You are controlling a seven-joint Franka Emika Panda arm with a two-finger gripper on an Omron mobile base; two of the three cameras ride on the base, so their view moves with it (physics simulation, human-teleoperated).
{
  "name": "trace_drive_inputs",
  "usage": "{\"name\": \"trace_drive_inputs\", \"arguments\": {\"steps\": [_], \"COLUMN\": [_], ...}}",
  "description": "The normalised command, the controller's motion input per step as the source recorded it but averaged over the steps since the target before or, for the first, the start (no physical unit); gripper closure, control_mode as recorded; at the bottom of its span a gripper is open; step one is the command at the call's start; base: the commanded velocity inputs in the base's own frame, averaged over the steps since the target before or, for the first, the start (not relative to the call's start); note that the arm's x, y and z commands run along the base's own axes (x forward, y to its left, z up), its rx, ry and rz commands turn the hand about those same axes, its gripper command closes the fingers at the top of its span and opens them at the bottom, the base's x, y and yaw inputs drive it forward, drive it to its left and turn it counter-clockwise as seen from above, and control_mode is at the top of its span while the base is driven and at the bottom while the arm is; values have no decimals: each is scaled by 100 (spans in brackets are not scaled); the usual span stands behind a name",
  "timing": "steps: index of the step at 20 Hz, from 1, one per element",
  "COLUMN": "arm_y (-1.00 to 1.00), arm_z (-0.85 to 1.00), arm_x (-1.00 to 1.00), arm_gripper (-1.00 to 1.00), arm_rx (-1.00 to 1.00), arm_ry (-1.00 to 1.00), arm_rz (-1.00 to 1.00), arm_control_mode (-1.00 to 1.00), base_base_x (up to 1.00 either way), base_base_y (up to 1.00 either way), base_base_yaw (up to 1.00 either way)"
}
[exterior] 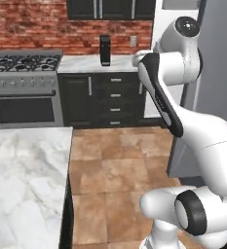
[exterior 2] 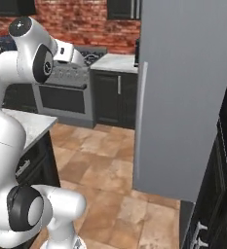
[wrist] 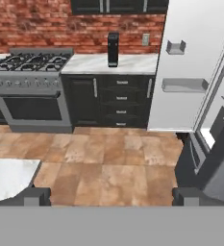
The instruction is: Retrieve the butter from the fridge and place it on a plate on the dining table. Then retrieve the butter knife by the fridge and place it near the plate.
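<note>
the pincer [wrist: 111, 194] stands wide open and empty in the hand view, tips at 6 o'clock, facing the fridge [wrist: 195, 67] at 2 o'clock with doors swung open, likely for a reach inside; the butter can't be made out. in the left base view the dining table [exterior: 22, 185] lies at 8 o'clock. in the right base view a fridge door blocks 3 o'clock.

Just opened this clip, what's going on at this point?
The arm is in the kitchen next to the fridge, whose doors stand swung open; the hand view shows a door's white inner side with shelf bins. The gripper is open and holds nothing, aimed out over the tile floor toward the stove and the counter. A corner of the dining table is beside the base. Nothing has been picked up yet.
</note>
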Motion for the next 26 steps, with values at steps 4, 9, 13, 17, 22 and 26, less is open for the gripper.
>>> {"name": "trace_drive_inputs", "arguments": {"steps": [4,9,13,17,22,26], "arm_y": [0,0,0,0,0,0], "arm_z": [0,0,0,0,0,0], "arm_x": [0,0,0,0,0,0], "arm_gripper": [-100,-100,-100,-100,-100,-100], "arm_rx": [0,0,0,0,0,0], "arm_ry": [0,0,0,0,0,0], "arm_rz": [0,0,0,0,0,0], "arm_control_mode": [100,100,100,100,100,100], "base_base_x": [100,99,97,100,100,100], "base_base_y": [1,7,17,21,22,26], "base_base_yaw": [4,2,0,0,0,0]}}
